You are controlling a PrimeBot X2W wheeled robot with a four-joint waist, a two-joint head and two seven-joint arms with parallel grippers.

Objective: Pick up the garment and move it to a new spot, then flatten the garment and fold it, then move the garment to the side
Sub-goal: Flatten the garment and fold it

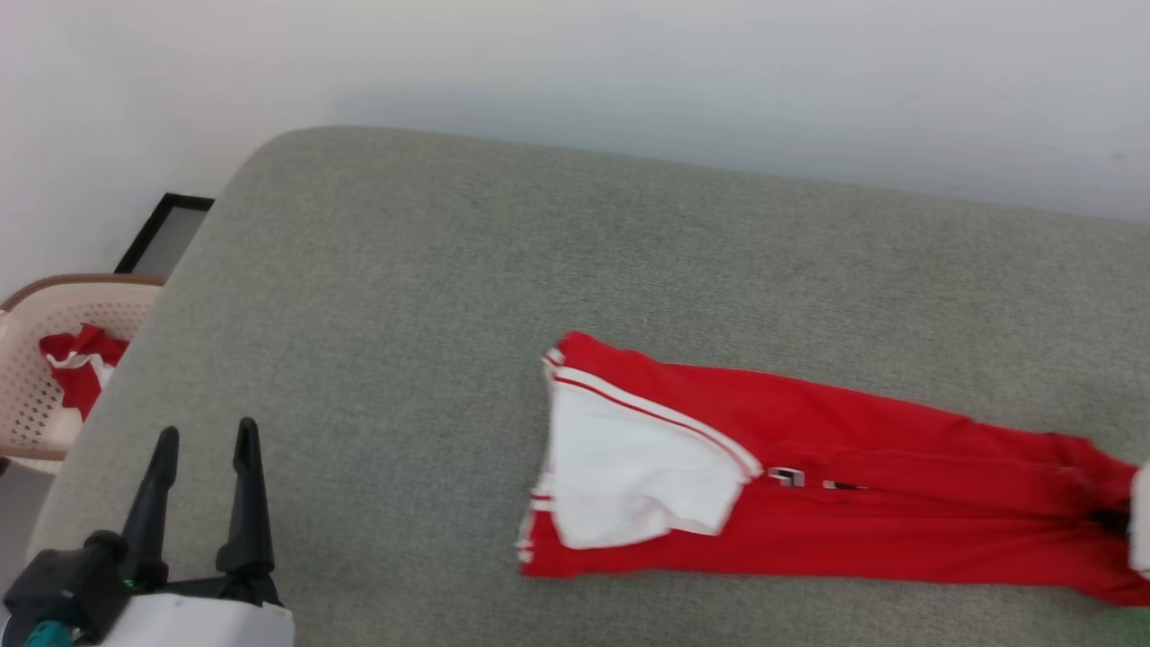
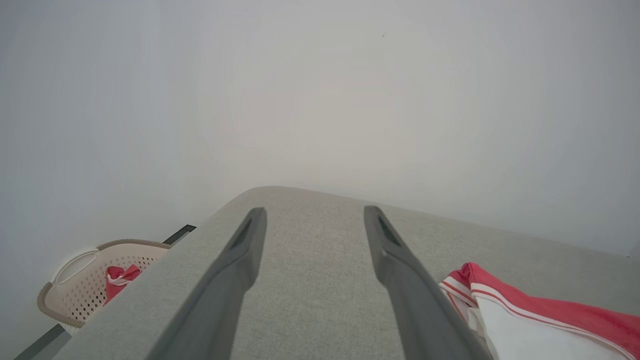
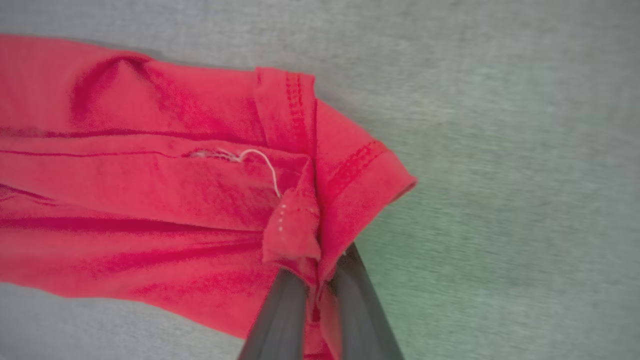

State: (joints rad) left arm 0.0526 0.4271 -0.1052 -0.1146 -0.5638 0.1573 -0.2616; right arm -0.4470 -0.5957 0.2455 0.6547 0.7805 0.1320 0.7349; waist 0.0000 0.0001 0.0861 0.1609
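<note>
Head view: the garment point(image 1: 809, 485) lies in a long folded strip on the grey upholstered surface point(image 1: 404, 270), right of centre. My left end effector point(image 1: 205, 433) hovers with fingers apart, empty. A beige basket point(image 1: 81, 280) beside the surface holds another red cloth point(image 1: 81, 364).

Left wrist view: same basket, same contents.

Right wrist view: my right end effector point(image 3: 320, 265) is clamped on the hem corner. I judge that this thin pinch may slip, or drag the fold open.

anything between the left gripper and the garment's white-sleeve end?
No. In the head view, the stretch from the open left gripper to the garment is bare grey cushion, with nothing lying on it.
</note>
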